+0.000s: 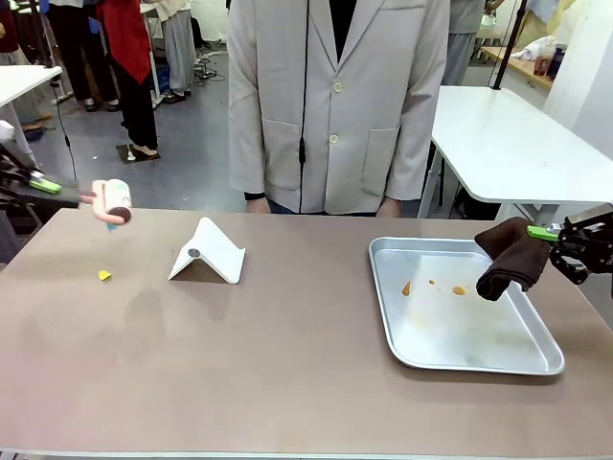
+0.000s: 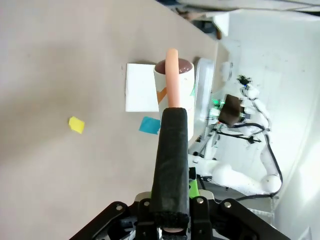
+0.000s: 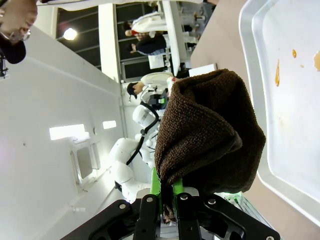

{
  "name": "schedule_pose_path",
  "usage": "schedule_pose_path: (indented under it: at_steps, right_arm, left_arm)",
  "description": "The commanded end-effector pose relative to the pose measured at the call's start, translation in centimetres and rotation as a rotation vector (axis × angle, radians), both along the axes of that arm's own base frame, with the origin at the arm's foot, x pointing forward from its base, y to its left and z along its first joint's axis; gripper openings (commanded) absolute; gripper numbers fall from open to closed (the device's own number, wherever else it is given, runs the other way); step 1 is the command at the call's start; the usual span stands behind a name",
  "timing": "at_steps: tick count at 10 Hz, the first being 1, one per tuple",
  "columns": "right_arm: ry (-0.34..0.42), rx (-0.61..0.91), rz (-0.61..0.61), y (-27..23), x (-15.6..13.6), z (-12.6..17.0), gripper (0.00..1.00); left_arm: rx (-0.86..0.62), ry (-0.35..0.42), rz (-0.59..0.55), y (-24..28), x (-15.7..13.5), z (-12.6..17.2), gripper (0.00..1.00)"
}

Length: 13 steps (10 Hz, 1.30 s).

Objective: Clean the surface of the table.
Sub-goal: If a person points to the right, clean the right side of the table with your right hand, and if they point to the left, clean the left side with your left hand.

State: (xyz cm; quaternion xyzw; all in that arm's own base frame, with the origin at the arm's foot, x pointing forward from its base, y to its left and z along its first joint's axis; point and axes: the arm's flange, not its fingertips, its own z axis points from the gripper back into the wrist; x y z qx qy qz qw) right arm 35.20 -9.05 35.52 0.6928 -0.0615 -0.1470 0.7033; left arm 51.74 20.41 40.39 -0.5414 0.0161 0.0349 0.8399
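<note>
Taupe-brown matte table [image 1: 287, 383], yellow scrap [image 1: 104, 275]

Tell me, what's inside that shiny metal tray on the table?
A few orange-brown smears lie on the floor of the tray. The brown cloth, held by the right gripper, blocks the view of its far right corner, so anything there is hidden.

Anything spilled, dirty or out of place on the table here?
Yes. Orange smears stain the metal tray, and a yellow scrap lies loose on the table; the left wrist view shows a blue scrap stuck to the lint roller. The left gripper holds a lint roller, the right gripper a brown cloth.
</note>
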Motion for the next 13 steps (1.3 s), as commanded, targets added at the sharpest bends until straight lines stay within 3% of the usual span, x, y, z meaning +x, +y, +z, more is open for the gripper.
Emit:
schedule_pose_path:
  at_steps: [1,3,6,8,13]
  right_arm:
    - [-0.002,0.012,0.008,-0.2,-0.3,0.4,0.00]
    - [-0.002,0.012,0.008,-0.2,-0.3,0.4,0.00]
    - [-0.002,0.012,0.008,-0.2,-0.3,0.4,0.00]
    - [-0.002,0.012,0.008,-0.2,-0.3,0.4,0.00]
    - [-0.002,0.012,0.008,-0.2,-0.3,0.4,0.00]
  left_arm:
    - [-0.116,-0.013,-0.045,3.6,-1.4,0.9,0.22]
    - [-0.145,-0.031,-0.087,8.3,-4.8,1.3,0.22]
    - [-0.110,-0.070,-0.055,12.8,-8.9,-1.6,0.22]
    - [-0.126,-0.069,-0.066,13.4,-9.5,-3.0,0.22]
    - [-0.126,-0.052,-0.043,14.0,-9.7,-3.0,0.22]
